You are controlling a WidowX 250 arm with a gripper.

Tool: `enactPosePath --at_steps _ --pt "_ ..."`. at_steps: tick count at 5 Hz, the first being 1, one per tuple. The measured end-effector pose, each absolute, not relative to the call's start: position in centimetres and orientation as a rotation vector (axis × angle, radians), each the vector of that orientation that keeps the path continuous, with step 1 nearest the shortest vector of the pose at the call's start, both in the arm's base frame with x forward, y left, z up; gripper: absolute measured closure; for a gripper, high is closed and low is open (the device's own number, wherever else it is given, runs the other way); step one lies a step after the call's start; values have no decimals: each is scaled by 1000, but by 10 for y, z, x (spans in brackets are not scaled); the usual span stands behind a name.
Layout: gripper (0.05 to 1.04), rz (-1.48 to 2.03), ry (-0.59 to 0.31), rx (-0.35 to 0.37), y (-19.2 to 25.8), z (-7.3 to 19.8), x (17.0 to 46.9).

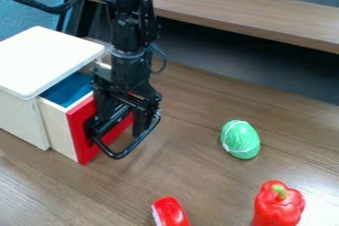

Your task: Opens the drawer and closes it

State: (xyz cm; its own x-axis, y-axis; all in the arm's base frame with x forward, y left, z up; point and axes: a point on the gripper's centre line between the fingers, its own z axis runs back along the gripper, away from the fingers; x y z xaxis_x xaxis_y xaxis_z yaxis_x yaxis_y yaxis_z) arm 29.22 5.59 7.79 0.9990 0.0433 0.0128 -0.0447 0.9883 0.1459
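Brown wooden table (198,170) spreads below the fingers of the gripper (119,132), and we see a long wooden shelf (252,12) farther from the camera than they are. Beside the fingers, behind the red drawer front, stands the white cabinet (49,54). Above them hangs the black arm (129,31). The drawer (79,131), which is our object of the task, is partly out of the cabinet, with its red front just by the fingers; we can see its blue inside. Its black handle (118,155) curves around below the fingers. The fingers themselves stand wide, with red drawer front visible between them, and we do not see them pinching anything. Nearer to the camera than the fingers, and apart from them, are a red pepper (278,205) and a red object (169,212); a green egg-shaped toy (240,139) lies across the open table from them.

We judge that the opening is at least partly done. Maybe a little more pulling is left; the closing surely remains.
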Motion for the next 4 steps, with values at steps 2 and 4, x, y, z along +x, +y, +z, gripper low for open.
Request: enactPosePath --at_steps 2,4 --pt "85 85 -2 169 78 81 293" --pt "85 133 4 202 102 84 288"
